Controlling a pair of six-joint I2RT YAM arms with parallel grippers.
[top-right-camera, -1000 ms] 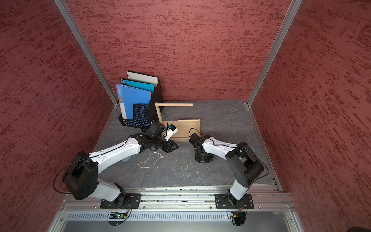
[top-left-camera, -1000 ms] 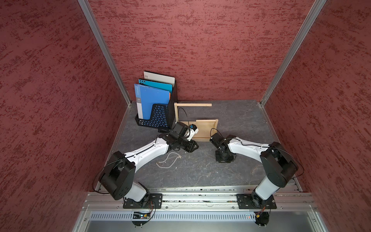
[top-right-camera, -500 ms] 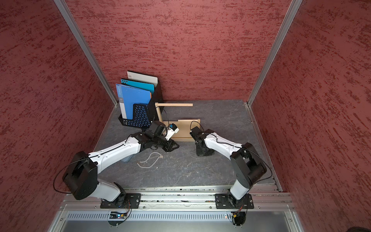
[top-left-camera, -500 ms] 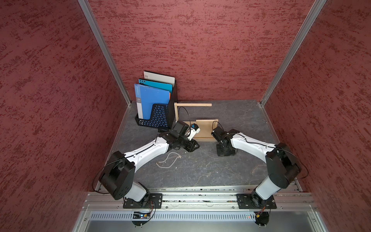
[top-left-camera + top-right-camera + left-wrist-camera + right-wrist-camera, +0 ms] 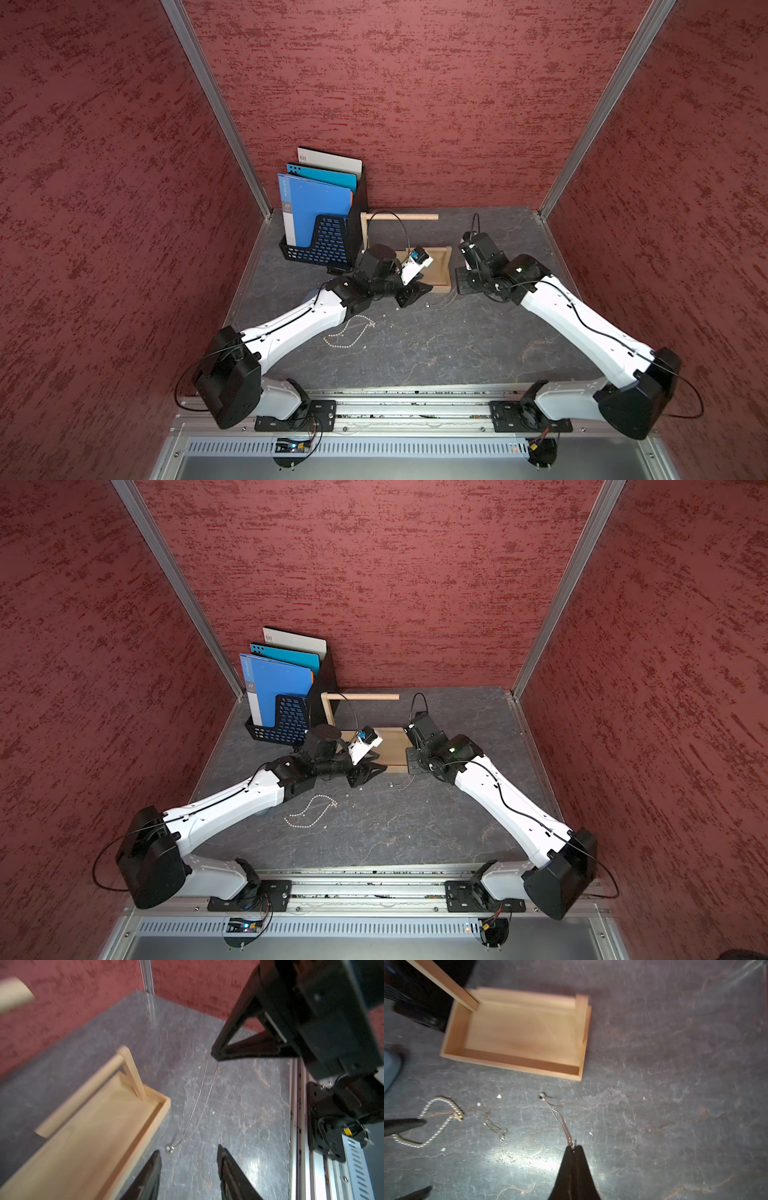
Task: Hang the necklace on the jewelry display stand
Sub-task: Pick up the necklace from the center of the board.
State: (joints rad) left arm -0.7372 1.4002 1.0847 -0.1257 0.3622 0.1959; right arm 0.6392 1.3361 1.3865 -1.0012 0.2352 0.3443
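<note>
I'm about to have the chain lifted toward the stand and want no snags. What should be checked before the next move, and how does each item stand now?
1. Right hand shut on the thin chain necklace: ok.
2. Chain fully off the table: not ok, its pendant end lies on the surface.
3. Left hand open and off the chain: ok, the pendant lies just ahead of its tips.
4. Crossbar bare: ok, nothing hangs on it.
5. Chain clear of the beaded necklace: ok, they lie apart.
6. Grip firm enough for a lift: cannot tell.
</note>
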